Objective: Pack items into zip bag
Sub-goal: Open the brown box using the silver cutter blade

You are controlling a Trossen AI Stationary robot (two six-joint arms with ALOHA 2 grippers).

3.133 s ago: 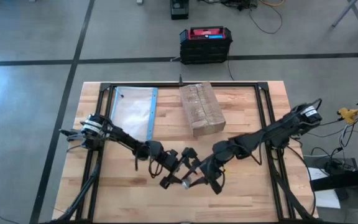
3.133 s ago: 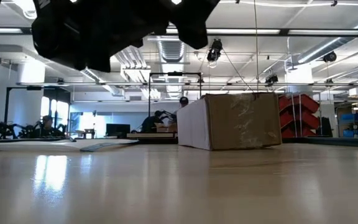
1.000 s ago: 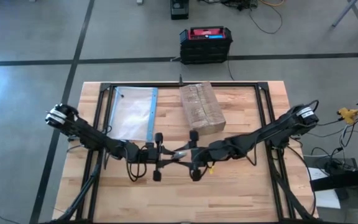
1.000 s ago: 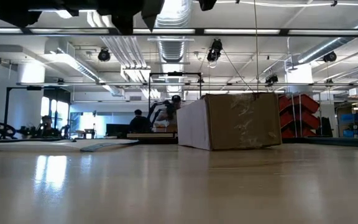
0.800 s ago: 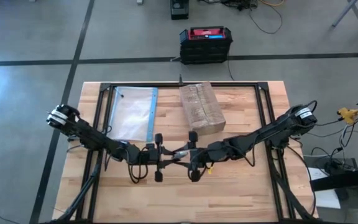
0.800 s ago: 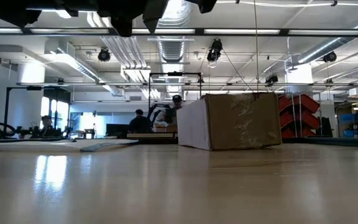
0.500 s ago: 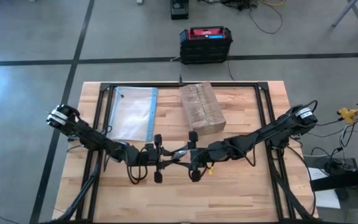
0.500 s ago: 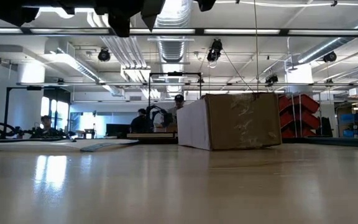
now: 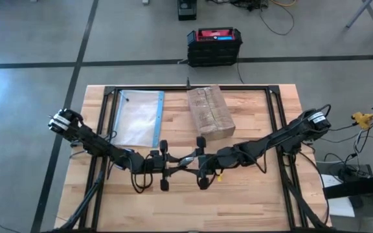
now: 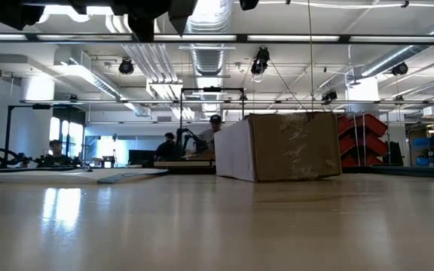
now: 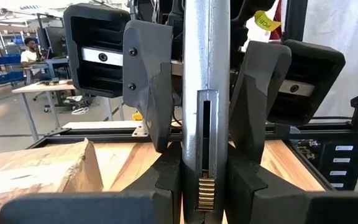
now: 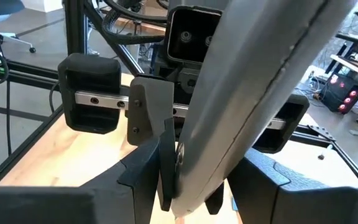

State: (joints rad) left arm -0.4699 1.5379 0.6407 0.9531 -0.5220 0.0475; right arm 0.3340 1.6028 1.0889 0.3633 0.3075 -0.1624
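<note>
At worktop centre in the high view, the left tool and right tool have swung up from 6 o'clock and now face each other across a grey stick. The zip bag lies flat at 11 o'clock and a cardboard box at 12; no items but the stick show, so packing looks unstarted. From the low view, only the box blocks the far side. Both wrist views show the left tool clamped on the stick and the right tool's fingers narrowly apart around it, likely a handover.
</note>
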